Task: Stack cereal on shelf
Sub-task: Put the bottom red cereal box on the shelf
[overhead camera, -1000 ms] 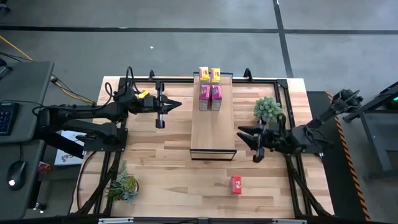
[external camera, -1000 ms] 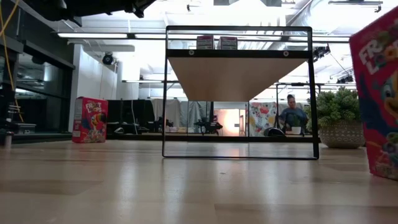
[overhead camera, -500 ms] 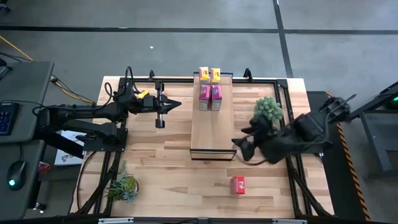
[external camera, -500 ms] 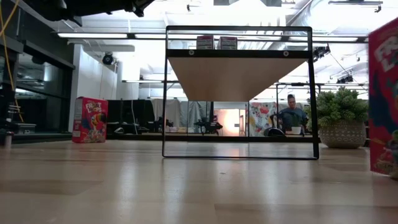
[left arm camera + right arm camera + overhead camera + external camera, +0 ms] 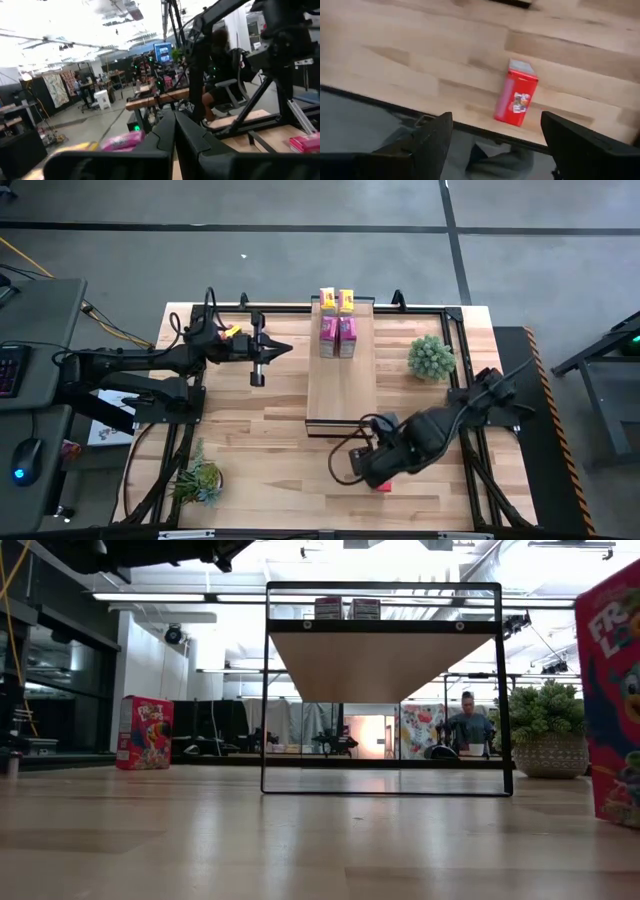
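Right wrist view: red cereal box (image 5: 516, 93) upright (cartoon front), right gripper (image 5: 492, 142) fingers spread wide, empty.

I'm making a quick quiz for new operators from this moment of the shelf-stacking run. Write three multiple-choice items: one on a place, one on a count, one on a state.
1. Where does the right gripper hang?
A. over the shelf
B. by the red box near the table's front edge
C. over the round plant

2. How many boxes stand on the shelf?
A. two
B. four
C. six

3. How are the right gripper's fingers?
A. open, holding nothing
B. shut on a box
C. shut, empty

Answers:
1. B: the high view shows it beside the red box.
2. B: two yellow, two pink.
3. A: the right wrist view shows them spread, the red box standing beyond them.
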Controlling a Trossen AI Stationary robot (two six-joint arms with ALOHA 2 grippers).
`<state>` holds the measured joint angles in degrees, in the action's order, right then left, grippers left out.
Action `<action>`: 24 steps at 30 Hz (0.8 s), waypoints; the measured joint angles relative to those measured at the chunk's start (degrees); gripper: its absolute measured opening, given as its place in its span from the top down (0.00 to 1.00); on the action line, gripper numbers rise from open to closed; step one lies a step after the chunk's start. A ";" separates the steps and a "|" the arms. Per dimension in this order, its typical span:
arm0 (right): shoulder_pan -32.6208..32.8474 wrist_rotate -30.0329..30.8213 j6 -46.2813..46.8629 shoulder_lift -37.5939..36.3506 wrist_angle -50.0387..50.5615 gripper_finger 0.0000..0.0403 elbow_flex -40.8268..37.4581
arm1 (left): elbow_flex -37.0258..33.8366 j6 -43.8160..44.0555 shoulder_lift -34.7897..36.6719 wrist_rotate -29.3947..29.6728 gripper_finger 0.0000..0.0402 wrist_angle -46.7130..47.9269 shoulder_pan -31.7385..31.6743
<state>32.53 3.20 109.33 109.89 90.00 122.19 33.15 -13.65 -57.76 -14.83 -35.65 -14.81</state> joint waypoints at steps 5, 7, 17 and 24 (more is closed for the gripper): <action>2.12 -4.89 6.34 2.13 0.14 0.27 -2.37 | 0.00 1.36 0.00 0.00 1.00 0.91 0.01; 3.57 -3.86 9.41 2.12 -0.09 0.27 -3.59 | 0.00 2.37 0.00 0.01 1.00 0.94 0.00; 7.71 3.28 20.80 2.31 -3.98 0.27 -12.03 | 0.00 3.13 0.00 0.02 1.00 0.96 0.02; 7.59 4.24 21.55 3.04 -2.58 0.27 -12.46 | 0.00 4.07 0.00 0.02 1.00 1.06 0.02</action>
<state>40.13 7.44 130.89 112.94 87.42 109.73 33.15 -9.58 -57.76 -14.81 -34.59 -14.79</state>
